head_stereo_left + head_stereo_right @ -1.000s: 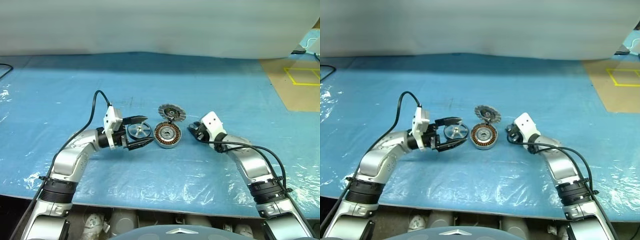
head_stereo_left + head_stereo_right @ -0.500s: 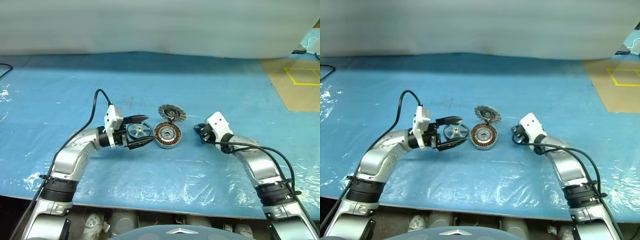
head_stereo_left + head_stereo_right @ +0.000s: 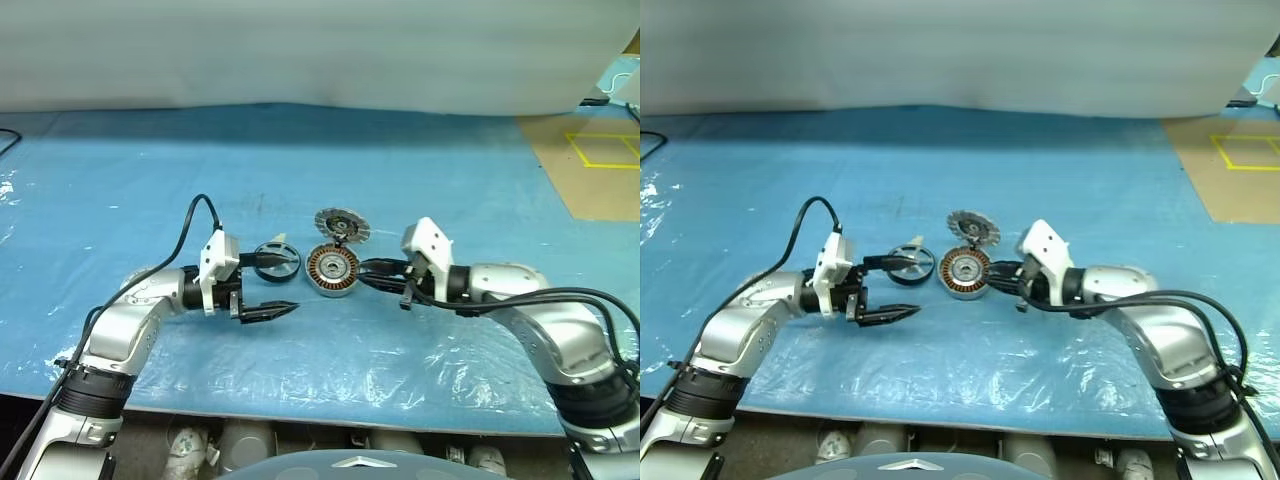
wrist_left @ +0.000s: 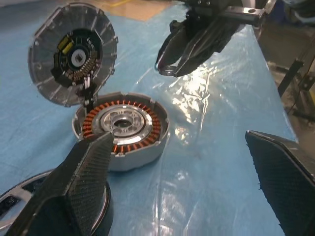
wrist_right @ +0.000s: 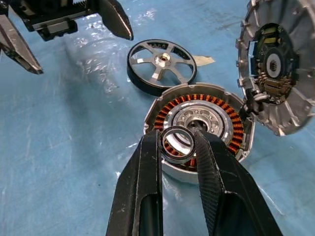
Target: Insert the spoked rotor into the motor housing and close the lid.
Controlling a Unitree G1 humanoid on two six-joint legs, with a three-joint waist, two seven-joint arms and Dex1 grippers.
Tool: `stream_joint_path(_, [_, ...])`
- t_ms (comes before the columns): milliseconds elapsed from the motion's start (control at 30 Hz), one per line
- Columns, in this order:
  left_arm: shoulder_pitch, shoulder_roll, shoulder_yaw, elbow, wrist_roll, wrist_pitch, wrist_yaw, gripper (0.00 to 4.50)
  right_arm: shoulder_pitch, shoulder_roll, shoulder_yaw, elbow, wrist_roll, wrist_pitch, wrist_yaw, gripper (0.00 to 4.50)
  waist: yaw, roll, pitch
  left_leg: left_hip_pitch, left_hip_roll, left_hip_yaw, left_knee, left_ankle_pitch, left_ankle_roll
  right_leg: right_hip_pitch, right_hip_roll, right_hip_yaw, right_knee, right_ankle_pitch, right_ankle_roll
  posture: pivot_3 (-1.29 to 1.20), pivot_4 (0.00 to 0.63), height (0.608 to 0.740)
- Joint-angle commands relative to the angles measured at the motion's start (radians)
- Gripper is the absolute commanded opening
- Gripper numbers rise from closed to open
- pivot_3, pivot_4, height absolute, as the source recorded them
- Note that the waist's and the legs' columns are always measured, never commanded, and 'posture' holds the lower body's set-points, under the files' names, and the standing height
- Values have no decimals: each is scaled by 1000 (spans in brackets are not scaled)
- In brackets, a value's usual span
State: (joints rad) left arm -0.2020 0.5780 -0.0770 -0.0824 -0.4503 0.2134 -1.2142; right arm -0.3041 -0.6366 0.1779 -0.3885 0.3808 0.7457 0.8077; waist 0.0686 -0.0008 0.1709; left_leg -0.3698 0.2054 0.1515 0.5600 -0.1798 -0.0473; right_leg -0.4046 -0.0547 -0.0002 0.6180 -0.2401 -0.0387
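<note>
The spoked rotor (image 5: 161, 66), silver spokes in a dark rim, lies flat on the blue sheet just left of the motor housing (image 3: 333, 269). The housing's copper windings (image 5: 216, 105) face up. The ribbed lid (image 3: 342, 224) stands tilted open at the housing's far edge, joined to it by thin wires. My left gripper (image 3: 290, 282) is open, its far finger beside the rotor and its near finger (image 4: 285, 177) out over bare sheet. My right gripper (image 5: 178, 142) hovers at the housing's right side, shut on a small dark ring (image 5: 177, 146).
Crinkled clear plastic film (image 3: 350, 360) covers the blue sheet near the table's front edge. A brown tabletop area with yellow tape (image 3: 600, 150) lies at the far right. A black cable (image 3: 190, 225) loops above my left wrist.
My right gripper has swung up and left, from the sheet beside the housing to its rim. My left gripper has drawn back from around the rotor, toward the front left.
</note>
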Motion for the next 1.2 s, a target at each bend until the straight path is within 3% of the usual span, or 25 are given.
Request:
stream_joint_path(33, [10,0,4,7,22,-64,-7,4500,-64,17,60,59,-56,-78,21,554,1,0,0,-1,0,0,0,0,0,-1,0,0,0,0,0,0,150,740])
stream_joint_path(467, [55,-20,12,4,31,-113,27,4500,-156,99,172,206,-184,-206,42,554,1,0,0,-2,0,0,1,0,0,-2,0,-1,2,0,0,0,150,740])
stream_joint_path(1200, [12,-45,-2,20,24,-97,29,4500,-159,133,154,272,-242,-242,22,554,0,0,0,-1,0,0,2,0,0,-1,1,0,4,0,0,0,150,740])
